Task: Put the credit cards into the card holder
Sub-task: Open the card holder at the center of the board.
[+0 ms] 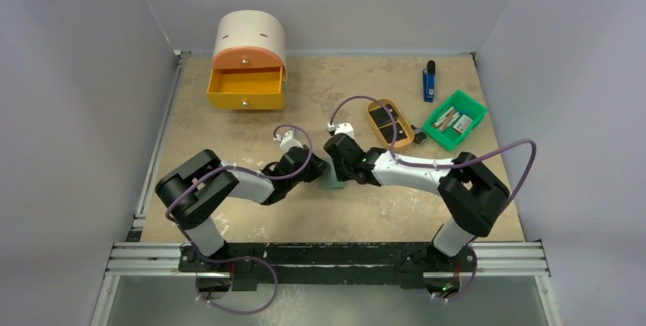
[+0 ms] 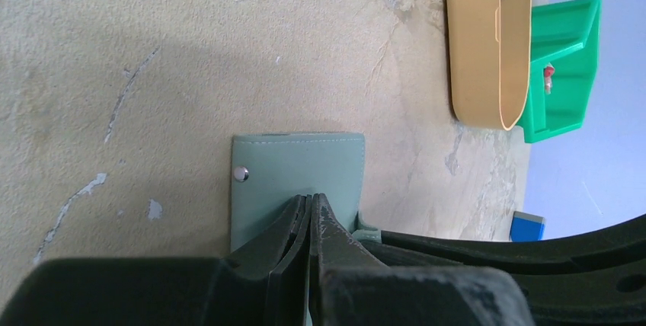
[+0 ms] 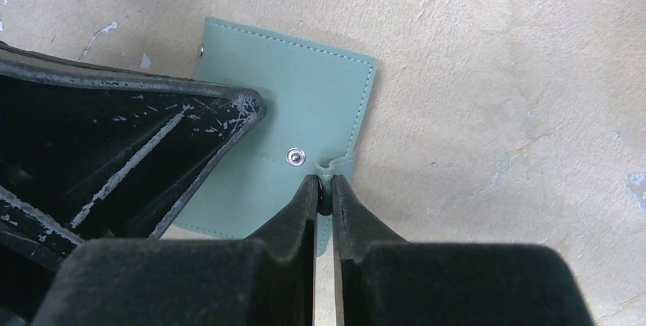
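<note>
The grey-green card holder point(image 1: 332, 180) is held up off the table between both grippers. In the left wrist view the card holder point(image 2: 297, 166) shows a metal snap, and my left gripper point(image 2: 311, 199) is shut with its tips pinching the holder's edge. In the right wrist view my right gripper point(image 3: 325, 183) is shut on the small side tab of the card holder point(image 3: 305, 90). The left gripper point(image 1: 318, 170) and right gripper point(image 1: 340, 164) meet over the holder. Black credit cards point(image 1: 385, 123) lie in the tan oval tray point(image 1: 403, 140) at the back right.
A bright green bin point(image 1: 455, 119) with small items stands right of the tray, and a blue stick point(image 1: 430, 82) lies behind it. An orange drawer box point(image 1: 247, 63) with its drawer open stands at the back left. The tray point(image 2: 484, 36) and bin point(image 2: 567, 75) show in the left wrist view.
</note>
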Robot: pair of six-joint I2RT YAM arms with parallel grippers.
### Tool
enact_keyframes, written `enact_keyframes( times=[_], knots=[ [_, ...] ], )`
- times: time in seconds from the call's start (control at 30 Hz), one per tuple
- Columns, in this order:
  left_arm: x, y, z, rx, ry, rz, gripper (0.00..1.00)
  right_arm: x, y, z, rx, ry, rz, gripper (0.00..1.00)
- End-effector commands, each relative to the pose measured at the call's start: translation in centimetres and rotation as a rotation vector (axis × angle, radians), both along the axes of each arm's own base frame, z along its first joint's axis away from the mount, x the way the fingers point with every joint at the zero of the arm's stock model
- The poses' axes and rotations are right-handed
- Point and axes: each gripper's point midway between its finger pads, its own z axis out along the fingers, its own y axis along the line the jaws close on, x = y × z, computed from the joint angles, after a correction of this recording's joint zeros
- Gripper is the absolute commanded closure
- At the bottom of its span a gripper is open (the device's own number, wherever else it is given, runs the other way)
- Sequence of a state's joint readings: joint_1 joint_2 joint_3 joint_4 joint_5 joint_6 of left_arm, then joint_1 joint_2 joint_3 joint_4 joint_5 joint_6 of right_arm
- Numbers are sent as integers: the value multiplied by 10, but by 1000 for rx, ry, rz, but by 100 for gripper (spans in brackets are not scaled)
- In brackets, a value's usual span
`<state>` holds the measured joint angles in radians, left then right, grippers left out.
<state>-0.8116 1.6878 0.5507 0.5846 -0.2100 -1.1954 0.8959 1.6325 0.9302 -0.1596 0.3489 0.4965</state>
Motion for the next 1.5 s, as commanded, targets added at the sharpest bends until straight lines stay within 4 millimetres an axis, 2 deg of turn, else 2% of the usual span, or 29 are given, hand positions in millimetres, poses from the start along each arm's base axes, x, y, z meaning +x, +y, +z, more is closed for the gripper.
enact_keyframes(
  times=[0.0,0.2,0.37,0.47,0.53,0.63,0.67,0.77,0.87,0.97,1.17,1.47],
  knots=[
    [-19,26,-52,159,125,12,100,-4,-4,8,28,3,-37,94],
    [-18,27,-51,168,123,10,100,-5,-22,13,72,14,-102,91],
    [-17,25,-45,172,112,-3,100,-6,-51,9,157,54,-197,68],
    [-15,22,-37,168,98,-17,100,-7,-59,16,170,49,-212,56],
    [-13,19,-30,161,89,-25,100,-8,-58,27,197,34,-205,52],
    [-10,12,-19,148,73,-39,97,-2,-50,55,282,-35,-180,50],
    [-8,10,-13,142,66,-41,96,0,-40,69,334,-65,-139,51],
    [-5,7,-5,139,56,-43,95,-5,-9,85,441,-39,0,56],
    [-2,6,0,143,50,-40,96,-10,8,77,394,12,57,60],
    [-2,6,0,148,53,-39,96,-3,1,60,297,24,12,52],
    [-3,8,-2,153,61,-35,97,-1,1,44,160,3,34,36],
    [-4,9,-3,152,64,-35,98,6,-11,15,54,24,-40,36]
  ],
)
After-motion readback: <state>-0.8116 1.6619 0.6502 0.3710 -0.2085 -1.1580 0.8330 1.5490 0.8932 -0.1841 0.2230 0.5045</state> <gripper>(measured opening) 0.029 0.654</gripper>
